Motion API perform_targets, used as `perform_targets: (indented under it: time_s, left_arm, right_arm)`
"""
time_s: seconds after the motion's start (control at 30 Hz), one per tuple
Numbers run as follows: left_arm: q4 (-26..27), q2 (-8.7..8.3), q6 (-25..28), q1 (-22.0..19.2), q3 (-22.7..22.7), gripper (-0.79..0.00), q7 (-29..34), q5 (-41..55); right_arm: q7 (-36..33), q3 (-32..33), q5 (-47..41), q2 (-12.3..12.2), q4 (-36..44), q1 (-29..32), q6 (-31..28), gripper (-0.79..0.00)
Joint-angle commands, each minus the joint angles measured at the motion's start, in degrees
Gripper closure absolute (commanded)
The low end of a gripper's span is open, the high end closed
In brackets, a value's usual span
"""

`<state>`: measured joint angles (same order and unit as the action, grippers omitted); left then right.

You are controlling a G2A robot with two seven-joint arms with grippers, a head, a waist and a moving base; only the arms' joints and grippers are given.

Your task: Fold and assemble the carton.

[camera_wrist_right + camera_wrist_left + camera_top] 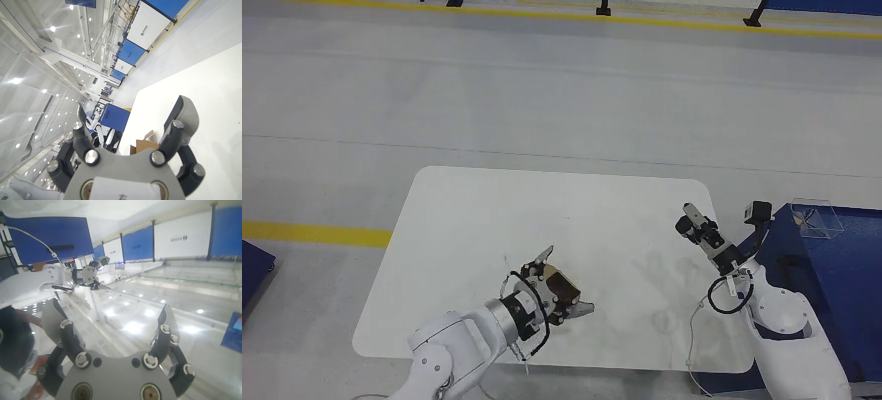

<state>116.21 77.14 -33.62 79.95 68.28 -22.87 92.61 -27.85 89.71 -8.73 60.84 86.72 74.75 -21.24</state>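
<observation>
- The carton [560,291] is seen in the top view as a small brown patch on the white table [492,220], near its front edge and directly at the left gripper [567,281], which covers part of it.
- In the right wrist view the carton [144,144] is shown as an open brown box standing on the table with a flap raised. Its long axis cannot be told, because too much of it is hidden.
- The left gripper is judged to be much the nearer of the two. The right gripper [691,217] is held well apart from the carton, over the far right part of the table, with the carton lying toward the robot's left from it.
- The left gripper [111,315] is shown in its own wrist view with its fingers spread wide and nothing between them (that view is aimed up and across toward the other arm, away from the table). Whether any part of it touches the cardboard cannot be told.
- The right gripper [130,113] is likewise spread wide and nothing is held in it. Bare table is seen past its fingers.
- The coming move is judged to depend on the left gripper being tipped down onto the cardboard just beneath it.
</observation>
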Motion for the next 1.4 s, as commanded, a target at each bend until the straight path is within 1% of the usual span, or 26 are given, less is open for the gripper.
perform_targets:
  time_s: [0.0, 0.03, 0.07, 0.1, 0.17, 0.2, 0.23, 0.27, 0.33, 0.43, 0.53, 0.9, 0.93, 0.97, 1.0, 1.03, 1.07, 1.1, 1.17, 1.23, 1.27, 1.3, 1.37]
  left_arm:
    - [-3.2, -0.55, -1.2, -0.2, 0.9, -0.785, 14.3, -8.8]
    - [-5.2, -0.85, -0.1, -0.4, 1.1, -0.785, 19.6, -14.1]
    - [-7.0, -1.11, 2.7, -0.2, 1.1, -0.785, 24.7, -19.2]
    - [-8.8, -1.27, 4.9, 0.3, 0.6, -0.785, 30.1, -22.2]
    - [-11.8, -1.70, 10.3, 0.9, 0.3, -0.785, 38.1, -29.8]
    - [-12.9, -1.81, 12.1, 1.4, 0.0, -0.785, 42.2, -31.1]
    - [-13.8, -2.01, 15.8, 1.4, 0.6, -0.785, 44.7, -34.6]
    - [-15.1, -2.19, 19.2, 1.9, 0.8, -0.785, 45.8, -38.4]
    - [-16.8, -2.30, 22.6, 2.5, 0.8, -0.785, 48.6, -40.4]
    - [-18.7, -2.49, 27.5, 2.6, 1.0, -0.785, 50.9, -44.6]
    - [-20.3, -2.55, 30.6, 2.8, 0.4, -0.785, 55.8, -45.6]
    - [-20.3, -2.55, 30.6, 2.8, 0.4, -0.785, 55.8, -45.6]
    - [-20.6, -2.60, 30.4, 2.6, 0.3, -0.785, 55.9, -46.3]
    - [-20.7, -2.79, 31.4, 2.2, 1.0, -0.785, 54.5, -49.7]
    - [-19.4, -3.06, 33.9, 2.6, 1.9, -0.785, 52.4, -54.8]
    - [-17.2, -3.47, 34.8, 3.4, 2.4, -0.785, 50.6, -62.2]
    - [-14.0, -3.89, 34.8, 4.7, 2.9, -0.785, 48.8, -69.0]
    - [-10.9, -4.36, 33.6, 6.3, 3.5, -0.785, 47.6, -75.7]
    - [-4.1, -5.20, 27.4, 9.1, 4.1, -0.785, 44.3, -90.1]
    - [1.3, -6.00, 18.3, 11.6, 3.5, -0.785, 43.5, -104.7]
    - [3.2, -6.40, 13.1, 12.4, 2.1, -0.785, 44.8, -113.0]
    - [4.7, -6.69, 8.7, 12.9, 0.4, -0.785, 45.9, -119.9]
    - [5.1, -6.80, -0.5, 13.0, -3.0, -0.785, 47.0, -129.4]
  right_arm:
    - [0.0, 0.0, 0.0, 0.0, 0.0, 0.0, 0.0, -0.785]
    - [0.0, 0.0, 0.0, 0.0, 0.0, 0.0, 0.0, -0.785]
    - [0.0, 0.0, 0.0, 0.0, 0.0, 0.0, 0.0, -0.785]
    - [0.0, 0.0, 0.0, 0.0, 0.0, 0.0, 0.0, -0.785]
    - [0.0, 0.0, 0.0, 0.0, 0.0, 0.0, 0.0, -0.785]
    - [0.0, 0.0, 0.0, 0.0, 0.0, 0.0, 0.0, -0.785]
    - [0.0, 0.0, 0.0, 0.0, 0.0, 0.0, 0.0, -0.785]
    - [0.0, 0.0, 0.0, 0.0, 0.0, 0.0, 0.0, -0.785]
    - [0.0, 0.0, 0.0, 0.0, 0.0, 0.0, 0.0, -0.785]
    - [0.0, 0.0, 0.0, 0.0, 0.0, 0.0, 0.0, -0.785]
    - [0.0, 0.0, 0.0, 0.0, 0.0, 0.0, 0.0, -0.785]
    - [0.0, 0.0, 0.0, 0.0, 0.0, 0.0, 0.0, -0.785]
    - [-0.4, -0.4, 1.9, 0.0, 0.9, 0.1, -0.2, -0.785]
    - [-1.4, -1.5, 6.5, -0.1, 2.9, 0.3, -0.2, -0.785]
    - [-1.1, -2.5, 12.1, -0.2, 4.8, 0.4, 0.4, -0.785]
    - [0.2, -3.4, 16.7, -0.2, 6.0, 0.4, 2.1, -0.785]
    - [0.7, -4.6, 20.5, -0.1, 7.1, 0.2, 3.5, -0.785]
    - [0.0, -6.2, 23.6, -0.1, 8.0, -0.2, 4.2, -0.785]
    - [-0.4, -8.8, 26.1, 0.2, 8.1, -1.2, 4.1, -0.785]
    - [-1.3, -11.7, 31.2, 0.4, 7.5, -2.8, 4.9, -0.785]
    - [-1.8, -13.4, 34.1, 0.5, 7.1, -3.6, 5.4, -0.785]
    - [-2.3, -15.3, 36.8, 0.7, 6.4, -4.5, 6.1, -0.785]
    - [-1.6, -18.7, 42.2, 1.1, 5.1, -6.2, 7.4, -0.785]
